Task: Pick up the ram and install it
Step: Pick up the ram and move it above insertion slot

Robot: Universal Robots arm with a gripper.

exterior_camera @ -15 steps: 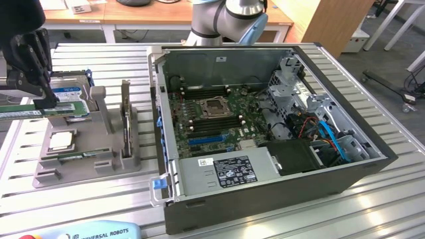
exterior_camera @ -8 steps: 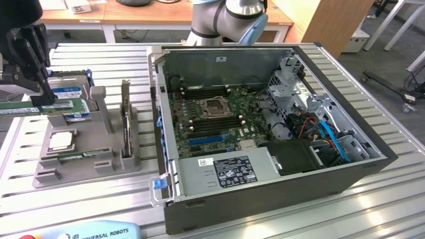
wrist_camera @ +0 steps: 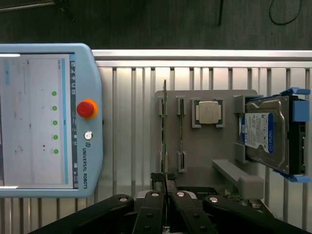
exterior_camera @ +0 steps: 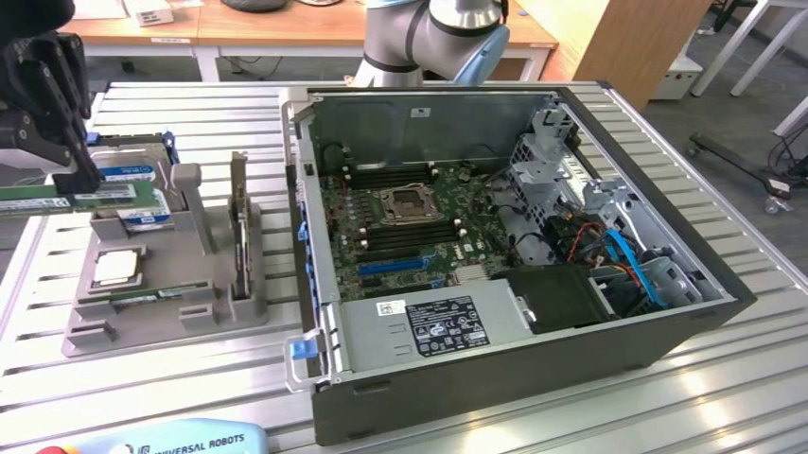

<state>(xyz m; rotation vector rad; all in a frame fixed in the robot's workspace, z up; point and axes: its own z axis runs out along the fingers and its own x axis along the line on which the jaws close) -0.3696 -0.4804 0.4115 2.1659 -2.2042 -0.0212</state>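
So the pick-up half looks done to me: the gripper (exterior_camera: 83,184) has its jaws pinched nearly all the way together on the ram (exterior_camera: 32,203), gripping the thin green stick by its long edge. It hangs level in the air above the gray holder tray (exterior_camera: 165,284), at the exterior view's left and well apart from the open computer case (exterior_camera: 505,388). From the wrist view you're looking straight down the fingertips (wrist_camera: 157,184), and the ram (wrist_camera: 164,126) shows edge-on as a skinny line running away from them. Another stick (wrist_camera: 181,126) sits in the holder just beside that line, with the processor chip (wrist_camera: 208,112) and the hard drive (wrist_camera: 265,139) farther along the tray. I'd call this the carry-over step, with install not yet started. Seating it would call for getting the stick over the memory slots (exterior_camera: 401,234) next to the CPU socket (exterior_camera: 407,203), parallel to a free slot and contact edge down. Then it needs an even, straight push, because any tilt and it'll jam or miss the latches.
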